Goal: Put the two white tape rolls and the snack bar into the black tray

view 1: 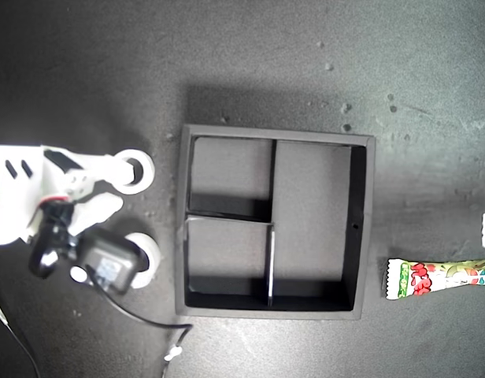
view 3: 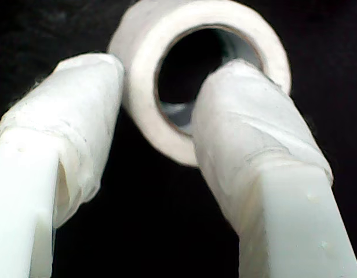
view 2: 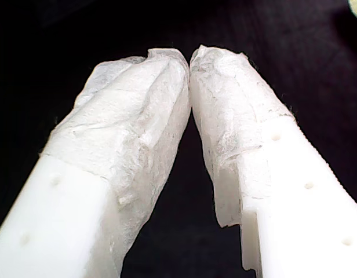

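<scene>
A: What's my second gripper [view 3: 155, 110] doing right now?

B: It straddles the wall of a white tape roll [view 3: 145, 69]: one finger [view 3: 254, 133] reaches into the round open centre, the other [view 3: 80, 116] sits outside the rim. The grip is still open around the wall.

A: Which roll, in the exterior view?

B: The one at the middle left of the frame [view 1: 135, 170], near the black tray [view 1: 362, 228]. The second tape roll [view 1: 148, 256] lies lower left, partly under the arm's camera.

A: How should the lift go?

B: I'd squeeze until the wall is snug, raise it straight so the ring doesn't swing, then clear the tray's raised wall before lowering into a small compartment.

A: And my first gripper [view 2: 189, 58]?

B: Fingers pressed together at the tips, holding nothing.

A: The snack bar?

B: At the lower right of the exterior view [view 1: 439, 277], on the table apart from the tray; green-and-white wrapper, red print, crimped end. The tray holds nothing yet.
</scene>
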